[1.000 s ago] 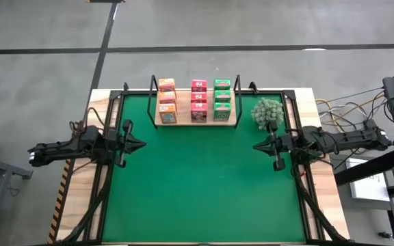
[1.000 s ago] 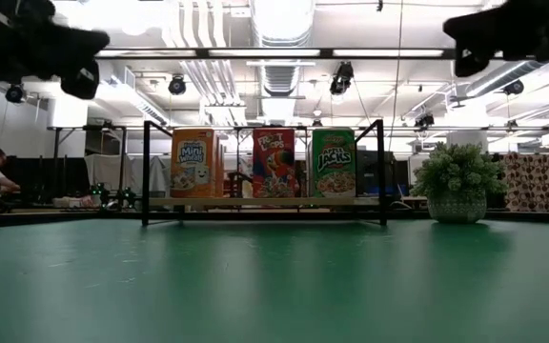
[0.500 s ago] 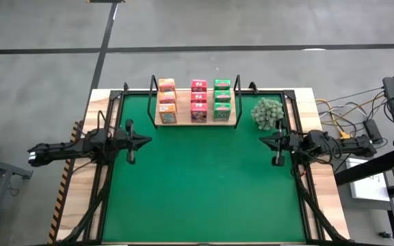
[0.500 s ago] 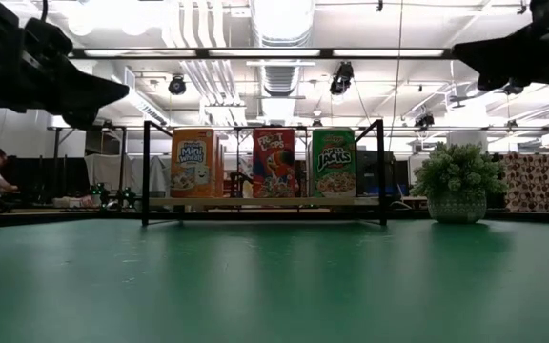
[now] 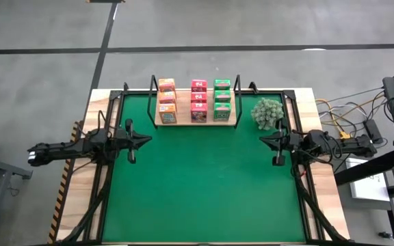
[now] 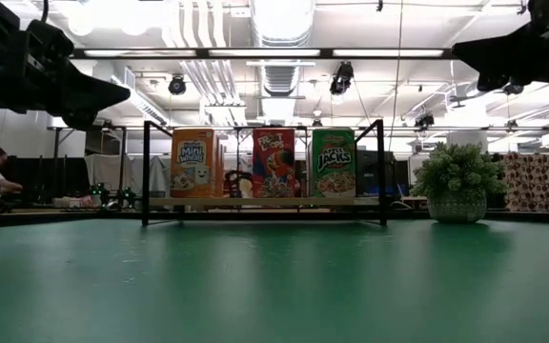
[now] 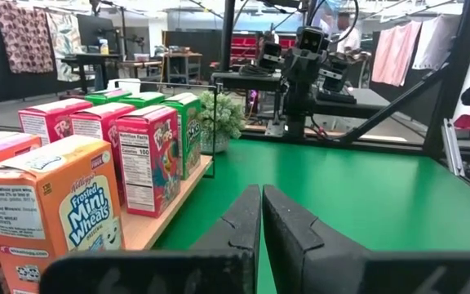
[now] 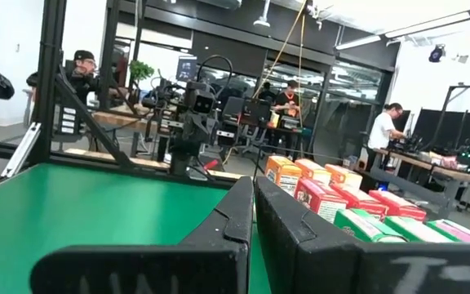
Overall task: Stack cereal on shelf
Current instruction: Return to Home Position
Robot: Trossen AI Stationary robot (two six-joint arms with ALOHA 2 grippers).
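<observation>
Right arm has barely shifted since a second ago; left likewise.
Left gripper and right gripper are pressed together, empty; cereal fills the far shelf, so stacking looks done.

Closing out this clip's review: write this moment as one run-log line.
cereal boxes: nine on shelf, orange/pink/green columns | left gripper: shut, empty, over mat, left side | right gripper: shut, empty, near plant

Left of centre in the low view I read "Mini Wheats" on the orange box, "Froot Loops" on the pink box at centre, "Jacks" on the green box just right, in the left wrist view I made out "Kellogg's Frosted Mini Wheats" on the nearest orange box, "100" on the nearest pink box
</observation>
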